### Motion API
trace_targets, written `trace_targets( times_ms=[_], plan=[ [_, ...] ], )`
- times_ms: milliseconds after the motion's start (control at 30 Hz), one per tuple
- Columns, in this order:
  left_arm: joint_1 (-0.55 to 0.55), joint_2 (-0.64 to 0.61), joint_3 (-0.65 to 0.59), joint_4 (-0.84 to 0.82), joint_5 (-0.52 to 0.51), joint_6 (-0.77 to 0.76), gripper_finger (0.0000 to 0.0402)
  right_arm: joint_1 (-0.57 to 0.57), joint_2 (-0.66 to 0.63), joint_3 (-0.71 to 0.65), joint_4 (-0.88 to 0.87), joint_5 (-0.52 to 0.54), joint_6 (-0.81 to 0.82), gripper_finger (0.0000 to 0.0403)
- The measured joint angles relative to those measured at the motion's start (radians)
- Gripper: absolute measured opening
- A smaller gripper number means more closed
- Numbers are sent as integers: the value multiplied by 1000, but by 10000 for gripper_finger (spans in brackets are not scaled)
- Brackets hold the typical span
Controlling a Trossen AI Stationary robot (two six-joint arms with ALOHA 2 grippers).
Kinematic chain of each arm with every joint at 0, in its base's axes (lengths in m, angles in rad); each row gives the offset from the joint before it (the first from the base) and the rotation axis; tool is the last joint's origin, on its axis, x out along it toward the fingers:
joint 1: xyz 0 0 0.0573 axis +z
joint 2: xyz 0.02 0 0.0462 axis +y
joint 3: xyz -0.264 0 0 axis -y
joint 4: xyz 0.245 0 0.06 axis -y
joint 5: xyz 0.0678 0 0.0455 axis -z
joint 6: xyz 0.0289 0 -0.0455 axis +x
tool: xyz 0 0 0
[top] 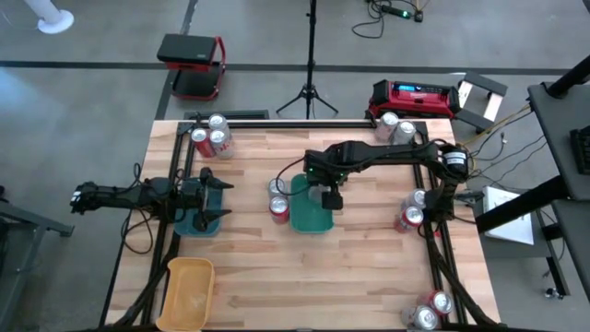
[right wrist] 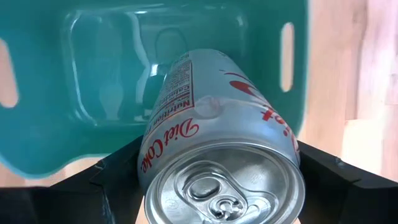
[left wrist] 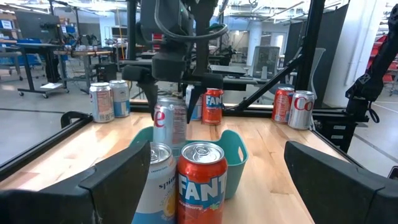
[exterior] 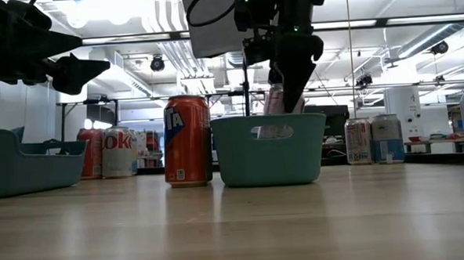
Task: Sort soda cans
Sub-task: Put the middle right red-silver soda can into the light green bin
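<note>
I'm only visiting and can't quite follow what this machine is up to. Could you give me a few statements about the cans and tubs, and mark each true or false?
1. The right pincer grips a silver Diet Coke can above the teal tub. True.
2. An orange Fanta can stands outside that tub, beside it. True.
3. The yellow tray holds several cans. False: no can is in it.
4. The left pincer is shut on a red can. False: it is open and holds nothing, above the other teal tub.
5. All cans stand in the table's middle. False: groups stand at its corners and right edge.
</note>
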Motion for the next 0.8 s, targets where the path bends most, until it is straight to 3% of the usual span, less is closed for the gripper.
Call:
trace_targets(
  times_ms=[800],
  plan=[
    [0, 0, 0, 0, 0, 0, 355, -34, 2, -57, 83, 12, 82, 321]
  ],
)
